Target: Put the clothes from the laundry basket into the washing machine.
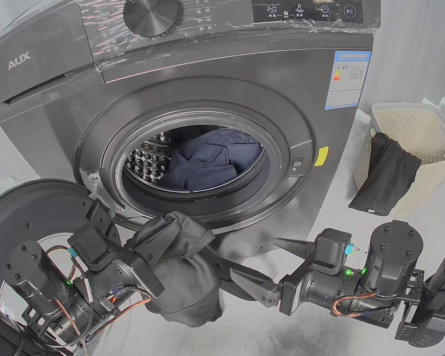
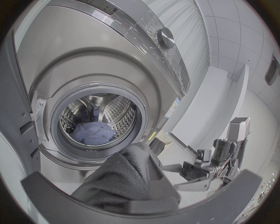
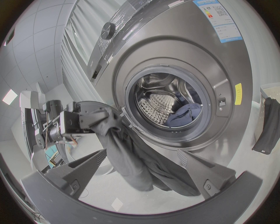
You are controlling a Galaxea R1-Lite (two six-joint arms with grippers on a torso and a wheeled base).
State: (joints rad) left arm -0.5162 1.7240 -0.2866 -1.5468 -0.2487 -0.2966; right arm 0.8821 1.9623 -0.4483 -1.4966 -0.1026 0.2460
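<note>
Left gripper (image 1: pixel 160 240) clamped on dark garment (image 1: pixel 186 288) (before the washing machine (image 1: pixel 208 84)), right gripper (image 1: pixel 252 259) spread wide, empty

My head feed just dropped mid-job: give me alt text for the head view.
The left gripper holds a dark grey garment just below the open drum of the washing machine, where blue clothes lie. The right gripper is open beside the garment's trailing end, and a black garment hangs over the laundry basket rim.

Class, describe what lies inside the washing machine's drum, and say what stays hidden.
A crumpled dark blue garment lies low in the drum, beside its perforated metal wall. Anything beneath the garment is covered, so it cannot be told.
</note>
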